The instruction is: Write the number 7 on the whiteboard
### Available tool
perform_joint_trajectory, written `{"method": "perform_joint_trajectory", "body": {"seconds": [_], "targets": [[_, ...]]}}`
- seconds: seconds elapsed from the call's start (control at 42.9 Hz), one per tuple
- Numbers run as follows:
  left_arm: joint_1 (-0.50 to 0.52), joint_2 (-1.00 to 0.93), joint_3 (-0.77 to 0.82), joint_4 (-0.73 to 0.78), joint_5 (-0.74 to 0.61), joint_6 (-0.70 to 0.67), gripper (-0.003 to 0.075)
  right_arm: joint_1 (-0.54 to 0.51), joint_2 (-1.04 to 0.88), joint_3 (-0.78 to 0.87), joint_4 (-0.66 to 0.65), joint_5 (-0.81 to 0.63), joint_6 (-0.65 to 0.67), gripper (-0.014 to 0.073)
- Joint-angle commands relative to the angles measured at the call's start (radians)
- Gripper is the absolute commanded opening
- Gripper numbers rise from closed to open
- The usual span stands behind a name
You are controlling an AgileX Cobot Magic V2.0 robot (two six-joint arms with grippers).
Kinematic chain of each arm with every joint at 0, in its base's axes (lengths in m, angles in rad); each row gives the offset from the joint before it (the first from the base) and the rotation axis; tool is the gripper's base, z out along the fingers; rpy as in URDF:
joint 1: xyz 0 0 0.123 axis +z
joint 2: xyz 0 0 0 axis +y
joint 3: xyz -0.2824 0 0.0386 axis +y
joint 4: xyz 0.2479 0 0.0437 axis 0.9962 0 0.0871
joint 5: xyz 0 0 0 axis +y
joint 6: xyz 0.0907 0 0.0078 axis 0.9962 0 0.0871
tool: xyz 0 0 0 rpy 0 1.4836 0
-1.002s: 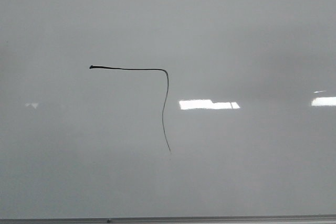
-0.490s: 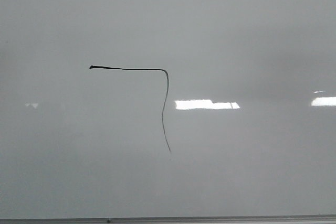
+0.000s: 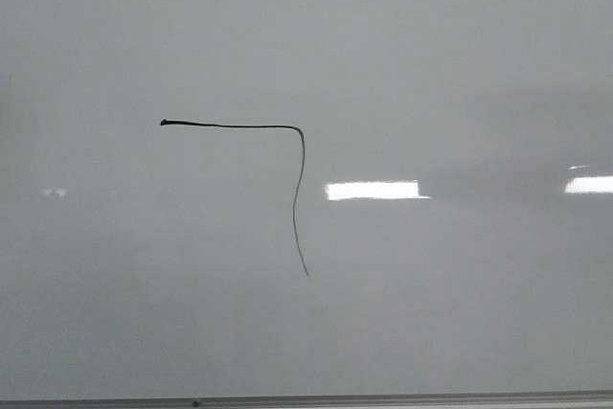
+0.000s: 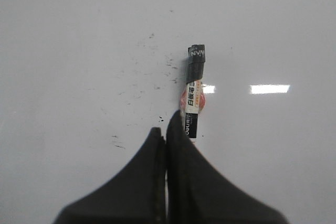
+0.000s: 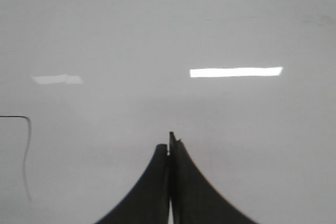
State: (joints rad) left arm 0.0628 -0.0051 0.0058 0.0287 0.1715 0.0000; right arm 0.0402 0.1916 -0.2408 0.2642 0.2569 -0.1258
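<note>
The number 7 (image 3: 239, 125) is a thin black line on the whiteboard (image 3: 460, 64): a level top stroke, a corner, then a wavy downstroke. Part of it also shows in the right wrist view (image 5: 26, 150). Neither gripper shows in the front view. My left gripper (image 4: 165, 129) is shut, jaws pressed together with nothing between them. A black and white marker (image 4: 194, 93) with a round red piece behind it lies on the board just beyond one fingertip, partly hidden by it. My right gripper (image 5: 169, 142) is shut and empty over bare board, apart from the 7.
A thin grey frame strip (image 3: 383, 397) runs along the board's lower edge. Bright rectangular light reflections (image 3: 374, 190) lie on the board. Small black marker specks (image 4: 152, 77) dot the board near the marker.
The 7 and the light reflections have shifted by a few pixels in the front view. Nothing else has visibly changed.
</note>
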Motion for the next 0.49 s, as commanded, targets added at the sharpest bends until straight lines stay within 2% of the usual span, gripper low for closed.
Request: {"method": "perform_joint_trajectory", "body": {"seconds": [0.0,0.326,0.466], "targets": [[-0.004,-0.014,0.004,0.002,-0.090,0.000,-0.0020,-0.040,-0.056,0.033,-0.116,-0.107,0.144,-0.0068],[-0.004,-0.014,0.004,0.002,-0.090,0.000,-0.0020,-0.045,-0.201,0.263,-0.179,-0.181,0.154,-0.0068],[-0.004,-0.014,0.004,0.002,-0.092,0.000,-0.0020,-0.045,-0.223,0.264,-0.179,-0.132,0.154,-0.0068]]}}
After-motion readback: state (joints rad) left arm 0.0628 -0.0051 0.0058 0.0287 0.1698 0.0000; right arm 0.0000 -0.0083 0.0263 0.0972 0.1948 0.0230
